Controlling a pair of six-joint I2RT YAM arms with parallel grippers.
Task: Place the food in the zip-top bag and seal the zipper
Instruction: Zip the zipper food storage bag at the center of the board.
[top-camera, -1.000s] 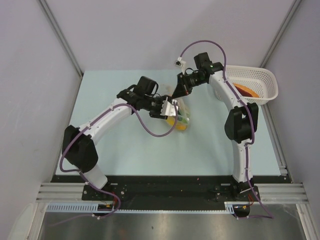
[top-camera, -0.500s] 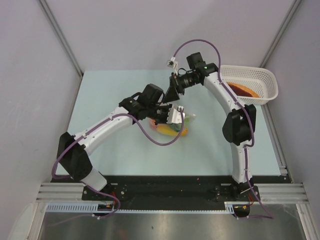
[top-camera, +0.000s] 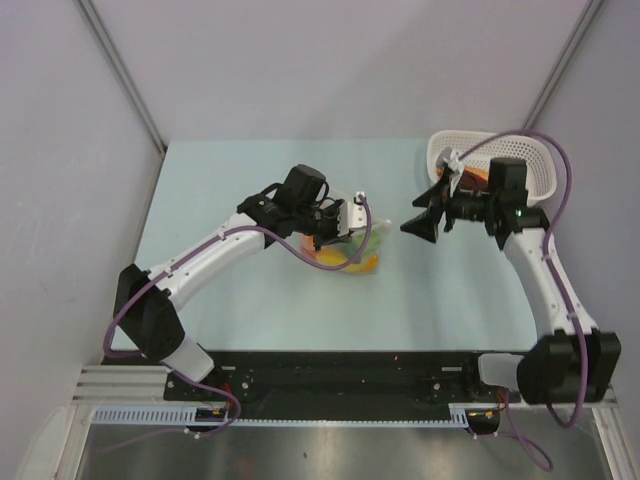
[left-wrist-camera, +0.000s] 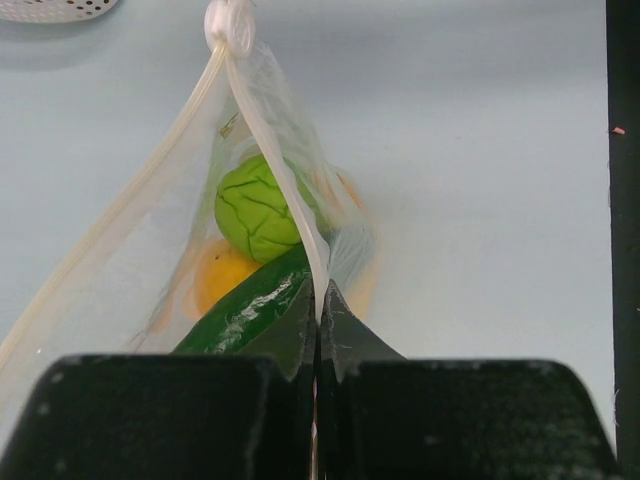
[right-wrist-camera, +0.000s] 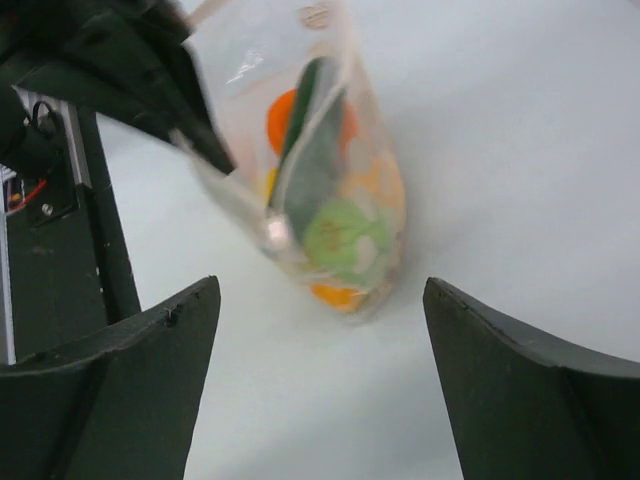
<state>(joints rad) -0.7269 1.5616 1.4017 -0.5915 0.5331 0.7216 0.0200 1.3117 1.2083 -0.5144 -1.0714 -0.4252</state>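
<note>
The zip-top bag (top-camera: 357, 252) stands on the pale table with the food inside. The left wrist view shows a round green piece (left-wrist-camera: 254, 209), a dark green one (left-wrist-camera: 238, 312) and a yellow one (left-wrist-camera: 221, 276) through the plastic. My left gripper (top-camera: 338, 226) is shut on the zipper (left-wrist-camera: 283, 175), which runs up from the jaws to a white end tab (left-wrist-camera: 230, 24). My right gripper (top-camera: 412, 228) is open, to the right of the bag and apart from it. In the right wrist view the bag (right-wrist-camera: 335, 200) lies beyond its spread fingers (right-wrist-camera: 195, 310).
A white lattice basket (top-camera: 540, 160) sits at the back right with something orange (top-camera: 482, 178) in it, partly behind the right arm. The table's right edge rail runs just past the basket.
My right gripper opened, let go of the bag's top and swung away to the right. My left gripper closed on the bag's mouth edge and shifted slightly right with it.
</note>
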